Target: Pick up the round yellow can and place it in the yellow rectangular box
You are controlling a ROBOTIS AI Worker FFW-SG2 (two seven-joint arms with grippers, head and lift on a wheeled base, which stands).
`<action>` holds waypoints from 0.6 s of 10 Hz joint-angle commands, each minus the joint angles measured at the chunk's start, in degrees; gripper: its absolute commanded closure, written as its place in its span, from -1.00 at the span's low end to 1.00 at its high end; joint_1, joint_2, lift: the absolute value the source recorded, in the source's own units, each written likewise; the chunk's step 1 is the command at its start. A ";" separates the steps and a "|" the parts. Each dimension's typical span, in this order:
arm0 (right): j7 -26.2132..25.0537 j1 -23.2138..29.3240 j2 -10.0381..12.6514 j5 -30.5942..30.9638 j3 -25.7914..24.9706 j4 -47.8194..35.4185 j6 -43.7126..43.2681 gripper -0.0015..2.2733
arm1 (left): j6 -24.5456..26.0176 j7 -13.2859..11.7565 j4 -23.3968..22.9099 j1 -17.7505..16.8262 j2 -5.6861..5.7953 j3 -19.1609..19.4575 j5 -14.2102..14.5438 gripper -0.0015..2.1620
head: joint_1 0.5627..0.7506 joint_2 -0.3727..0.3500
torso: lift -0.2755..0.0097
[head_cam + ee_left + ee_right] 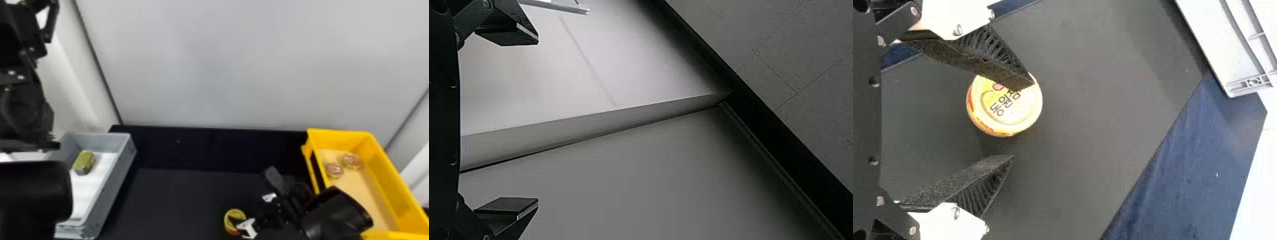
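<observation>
Watch out for a lopsided grab on that can
Ignore the left tool (536, 120), spread apart off to the left. Look at the right tool (1020, 120) instead: also spread, with a finger over the lid edge of the round yellow can (1008, 112), down on the black bench (1093, 125), ungripped. Lower like that and maybe press the lid or tip it; squeeze off-centre like that and probably shove it or slip off the top. Farther out, carry too low and risk clipping the wall of the yellow rectangular box (384, 178); let go sloppily and maybe bump the two round items (352, 160) inside.
</observation>
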 commanded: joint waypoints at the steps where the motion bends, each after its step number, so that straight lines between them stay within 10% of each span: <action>1: -0.78 -0.84 0.52 -0.54 -0.03 1.46 -0.94 -0.78 | 0.07 0.00 0.11 0.00 -0.08 -0.15 0.00 -0.88 | 0.07 0.18 | 0.86; 6: -0.52 -1.45 0.17 -3.53 0.24 -5.04 -1.38 -0.78 | 0.07 0.00 0.02 0.17 -0.16 0.02 0.00 -0.88 | 0.07 0.18 | 0.86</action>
